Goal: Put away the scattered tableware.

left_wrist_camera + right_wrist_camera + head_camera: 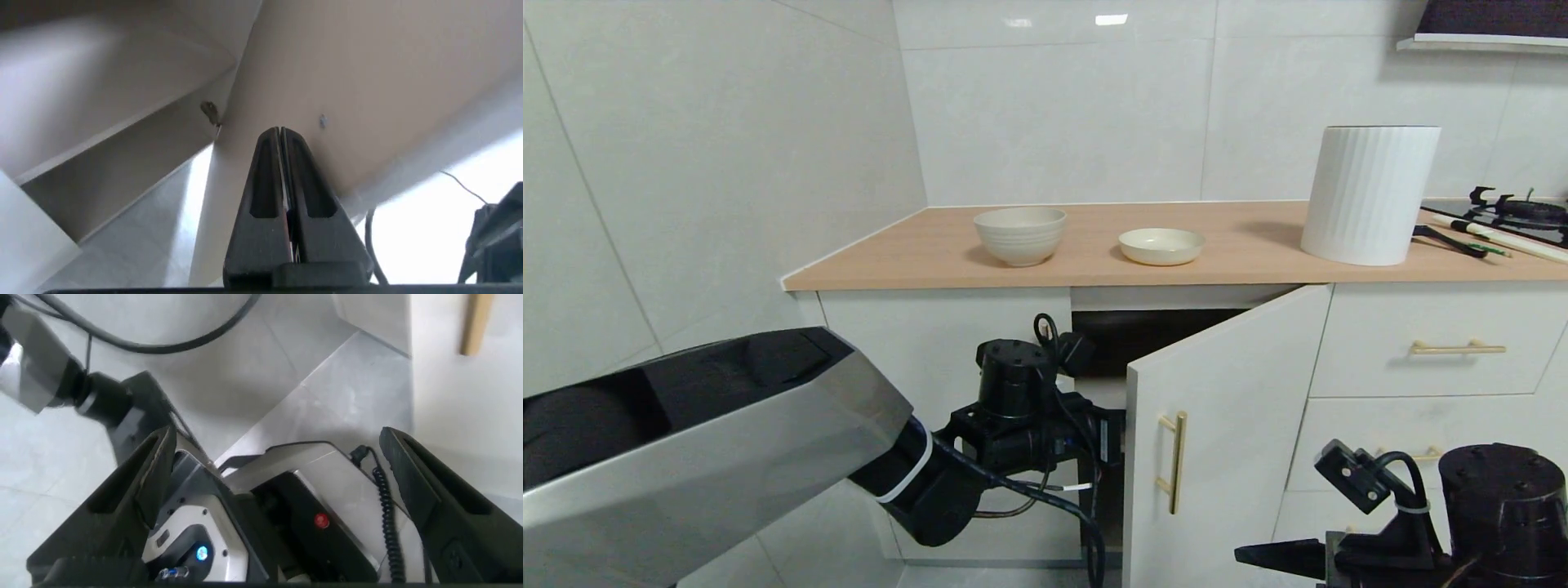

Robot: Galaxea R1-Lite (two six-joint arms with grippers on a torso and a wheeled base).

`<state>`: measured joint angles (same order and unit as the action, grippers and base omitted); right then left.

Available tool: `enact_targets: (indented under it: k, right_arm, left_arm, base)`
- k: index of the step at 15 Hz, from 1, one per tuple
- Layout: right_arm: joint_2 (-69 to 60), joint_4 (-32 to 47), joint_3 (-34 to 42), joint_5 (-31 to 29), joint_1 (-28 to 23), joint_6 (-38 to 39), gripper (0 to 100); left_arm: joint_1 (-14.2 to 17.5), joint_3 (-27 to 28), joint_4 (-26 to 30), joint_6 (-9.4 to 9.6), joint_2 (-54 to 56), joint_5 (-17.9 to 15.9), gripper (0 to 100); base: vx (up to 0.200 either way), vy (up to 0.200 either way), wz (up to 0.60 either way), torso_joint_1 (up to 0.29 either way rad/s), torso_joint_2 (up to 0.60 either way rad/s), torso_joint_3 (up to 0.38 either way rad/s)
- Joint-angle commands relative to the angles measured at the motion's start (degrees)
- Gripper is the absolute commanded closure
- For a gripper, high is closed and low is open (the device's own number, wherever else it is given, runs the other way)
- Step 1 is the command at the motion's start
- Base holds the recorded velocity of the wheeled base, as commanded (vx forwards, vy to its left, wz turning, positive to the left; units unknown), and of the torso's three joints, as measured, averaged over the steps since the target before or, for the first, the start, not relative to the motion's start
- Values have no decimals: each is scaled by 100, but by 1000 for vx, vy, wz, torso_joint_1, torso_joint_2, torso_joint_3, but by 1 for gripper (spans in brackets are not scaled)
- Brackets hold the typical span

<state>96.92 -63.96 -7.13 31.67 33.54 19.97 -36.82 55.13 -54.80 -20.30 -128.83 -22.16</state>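
— Closest to the lens, what is it?

— Left arm (727, 441), low on the left, its wrist stretched toward the open cupboard door (1225, 433) under the countertop (1258, 237). The left gripper (280, 132) has both fingers pressed flat together with nothing between them. The tips point at the inner face of the open cupboard door; whether they touch it I cannot tell.

— And the other pincer?

— The right gripper (278, 441) hangs low on the right, below the drawers (1437, 327), fingers spread wide, holding nothing.

— Where is the tableware from them?

— Well above both, on the wooden countertop. A bowl (1020, 234) stands toward the wall corner, roughly over the left wrist. A small dish (1161, 246) sits apart to its right, over the cupboard opening. Pale chopsticks (1515, 242) lie far to the right by the gas hob (1515, 211), beside a black-handled utensil (1454, 242).

— Containers?

— A tall white ribbed canister (1370, 194) stands between the dish and the hob; its inside is hidden. The cupboard's interior is dark, and I cannot make out any contents. The bowl's rim hides its inside from this angle. The dish's shallow hollow shows plain cream glaze.

— How do the pieces look?

— The bowl is cream and deep, with fine horizontal ridges round the outside, and it stands upright. The dish is the same cream, shallow with a low rim, and also upright.
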Motion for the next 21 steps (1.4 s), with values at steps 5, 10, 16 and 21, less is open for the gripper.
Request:
enact_targets:
  k: [5, 10, 16, 21]
  right_arm:
    - [-15, -2, 1, 6, 4, -2, 0]
    - [-6, -2, 10, 6, 118, 7, 0]
    - [-401, 7, 89, -38, 601, 7, 0]
    - [-1702, 68, 221, -47, 1261, 7, 0]
  left_arm:
    - [-98, 420, 268, -1, -116, 1, 100]
    - [-89, 921, 549, -1, -371, 10, 100]
    - [-476, 1035, 690, 35, -134, 37, 100]
    - [-1741, 1352, 1753, 386, 631, 54, 100]
  base:
    - [-160, 0, 0, 7, 3, -3]
    - [-40, 0, 0, 0, 1, 0]
    - [0, 0, 0, 0, 0, 0]
    - [0, 0, 0, 0, 0, 0]
